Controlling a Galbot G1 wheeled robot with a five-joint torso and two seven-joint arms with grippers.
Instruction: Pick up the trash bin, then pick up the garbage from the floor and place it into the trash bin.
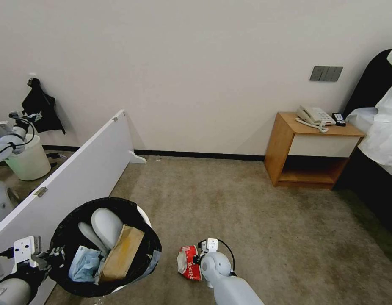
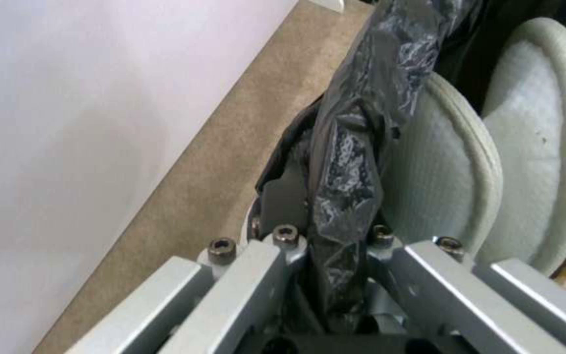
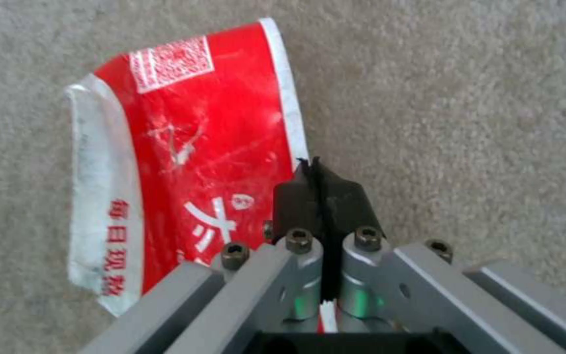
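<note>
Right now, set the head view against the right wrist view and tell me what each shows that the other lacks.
Head view alone: the trash bin, held at its rim by the left pincer, with slippers, a brown paper bag and a pale-blue mask inside; also the nightstand with its phone. Right wrist view alone: the pincer's black pads pressed together on the packet's edge, and its printed code. Both: the red snack packet, the right pincer, the carpet.
</note>
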